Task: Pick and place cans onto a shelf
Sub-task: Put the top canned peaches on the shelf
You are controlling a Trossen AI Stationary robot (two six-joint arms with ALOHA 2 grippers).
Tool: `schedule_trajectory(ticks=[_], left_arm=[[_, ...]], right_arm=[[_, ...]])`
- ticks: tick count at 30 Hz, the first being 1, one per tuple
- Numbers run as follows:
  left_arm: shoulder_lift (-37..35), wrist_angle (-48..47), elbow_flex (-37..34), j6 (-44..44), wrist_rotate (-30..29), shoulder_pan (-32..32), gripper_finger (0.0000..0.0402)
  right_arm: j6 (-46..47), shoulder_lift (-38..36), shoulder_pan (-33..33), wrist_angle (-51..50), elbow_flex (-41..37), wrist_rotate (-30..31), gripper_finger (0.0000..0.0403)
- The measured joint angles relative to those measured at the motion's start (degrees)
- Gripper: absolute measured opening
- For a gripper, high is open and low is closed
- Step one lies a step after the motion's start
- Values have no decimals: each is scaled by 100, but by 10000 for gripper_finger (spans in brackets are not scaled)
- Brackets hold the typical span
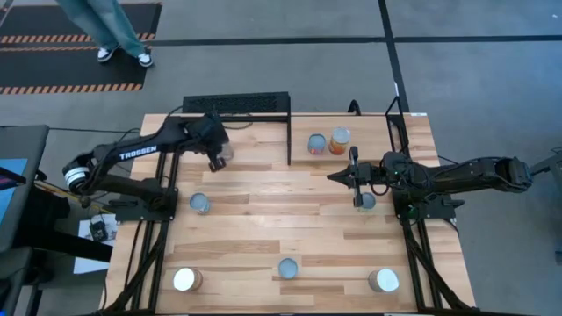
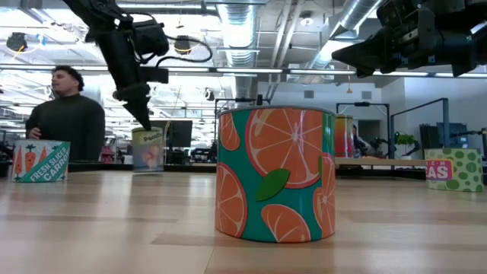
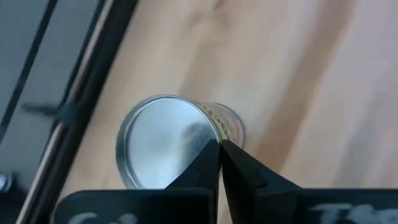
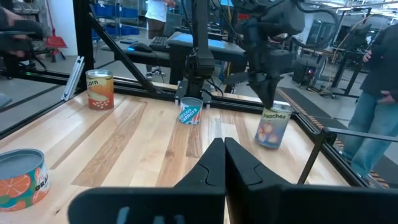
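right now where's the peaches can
In the high view the peaches can is at the table's back left, just in front of the black shelf, held tilted by the left claw, whose fingers are shut on its rim.

A pale butcher-block wooden table (image 1: pixel 263 228) on a black metal frame is standing on a grey concrete floor (image 1: pixel 492 79) crossed by dark seams. At the far left, a black floor mat with orange-striped edges (image 1: pixel 53 61) is lying flat, and a person in light trousers and white shoes (image 1: pixel 118 35) is walking across it. Beyond the table, long ceiling light strips (image 2: pixel 228 70) are glowing under silvery exposed ducts (image 2: pixel 358 15), and a person in a dark top (image 2: pixel 65 114) is standing at the left.
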Motion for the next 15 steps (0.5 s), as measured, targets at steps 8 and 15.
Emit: schedule_trajectory(ticks=[8, 15], left_arm=[[-2, 948, 4, -338, 508, -1486, 0], [322, 2510, 13, -1024, 428, -2641, 0]], right_arm=[[2, 0, 2, -2, 0, 0, 11], [9, -2, 4, 5, 0, 1, 11]])
